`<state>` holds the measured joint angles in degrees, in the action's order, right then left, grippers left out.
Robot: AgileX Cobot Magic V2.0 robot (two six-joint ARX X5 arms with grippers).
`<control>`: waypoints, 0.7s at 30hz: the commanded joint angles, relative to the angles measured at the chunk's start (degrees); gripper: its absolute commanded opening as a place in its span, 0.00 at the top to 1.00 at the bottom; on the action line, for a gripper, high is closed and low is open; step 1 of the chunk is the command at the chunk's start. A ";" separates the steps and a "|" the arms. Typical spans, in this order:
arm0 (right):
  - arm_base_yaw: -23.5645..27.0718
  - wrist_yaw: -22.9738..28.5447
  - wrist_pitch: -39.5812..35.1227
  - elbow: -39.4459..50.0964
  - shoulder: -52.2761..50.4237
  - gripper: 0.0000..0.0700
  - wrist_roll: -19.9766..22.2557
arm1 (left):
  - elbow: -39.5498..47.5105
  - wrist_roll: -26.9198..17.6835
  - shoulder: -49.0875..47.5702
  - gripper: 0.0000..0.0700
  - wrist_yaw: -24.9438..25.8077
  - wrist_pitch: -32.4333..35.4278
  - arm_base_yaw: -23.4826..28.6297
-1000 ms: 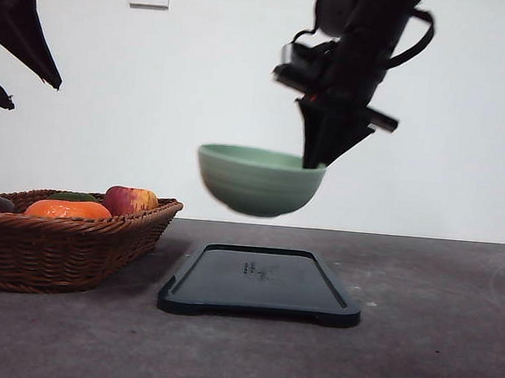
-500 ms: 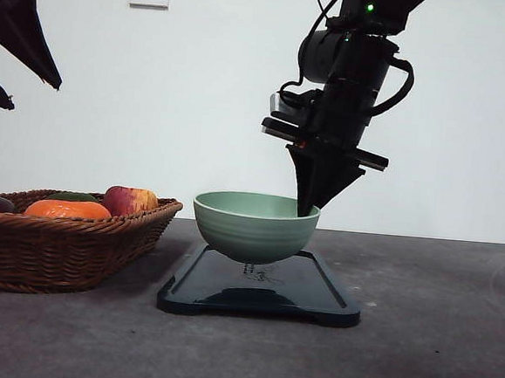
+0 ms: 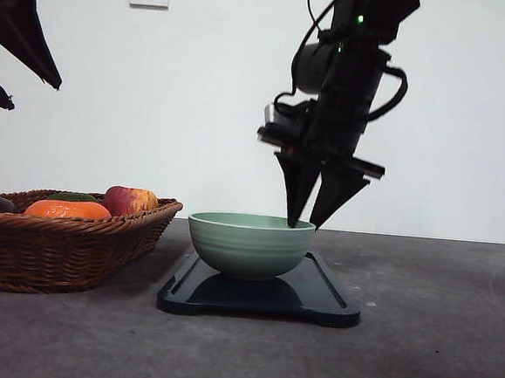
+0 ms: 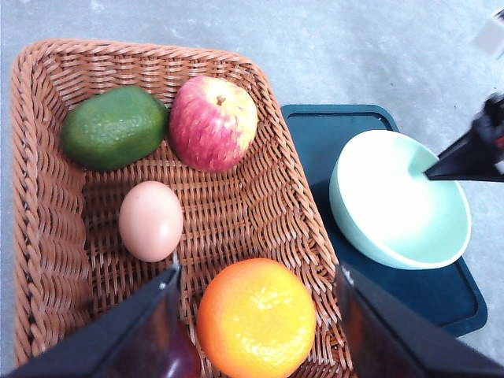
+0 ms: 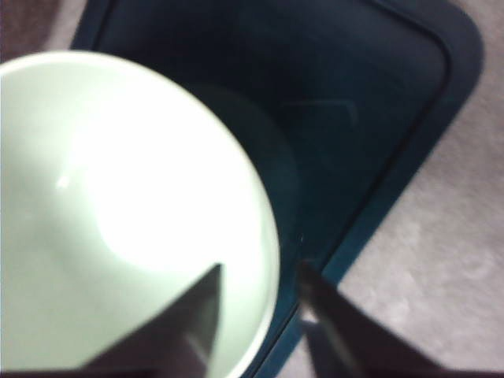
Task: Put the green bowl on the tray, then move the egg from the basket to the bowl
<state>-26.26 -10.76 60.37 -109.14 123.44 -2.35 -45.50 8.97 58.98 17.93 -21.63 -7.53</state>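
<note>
Two wall sockets – white wall | grey table (image 3: 433, 343) | right claw (image 3: 305, 224) spread – left claw (image 4: 256, 315) spread

green bowl (image 3: 249, 245) lowered onto tray (image 3: 260, 298), right end effector (image 3: 307, 223) now spread

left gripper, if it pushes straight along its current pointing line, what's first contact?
Judging by the left wrist view, the left gripper points into the basket, so the apple or the basket's rim beyond the orange likely comes first, though depth is unclear.
</note>
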 commanded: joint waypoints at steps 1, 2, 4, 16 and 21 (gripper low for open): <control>-0.35 -0.10 0.26 -2.64 0.35 0.62 0.70 | -1.11 -0.73 0.63 0.44 0.11 0.44 -0.11; -0.35 -0.01 0.31 -2.88 -0.05 0.62 1.03 | -1.11 -0.78 0.63 0.44 0.11 0.42 -0.11; -0.35 1.00 0.16 -2.94 -1.18 0.62 1.14 | -1.11 -0.77 0.63 0.44 0.11 0.39 -0.11; 0.21 1.68 -10.48 11.24 -15.87 0.63 1.34 | -1.11 -0.75 0.74 0.44 0.11 0.18 -0.11; 0.21 1.62 -21.57 26.15 -26.45 0.63 1.31 | -1.11 -0.78 0.74 0.44 0.13 0.15 -0.11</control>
<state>-25.78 -9.04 40.36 -84.38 97.98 -1.54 -45.50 8.95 58.98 17.93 -21.74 -7.53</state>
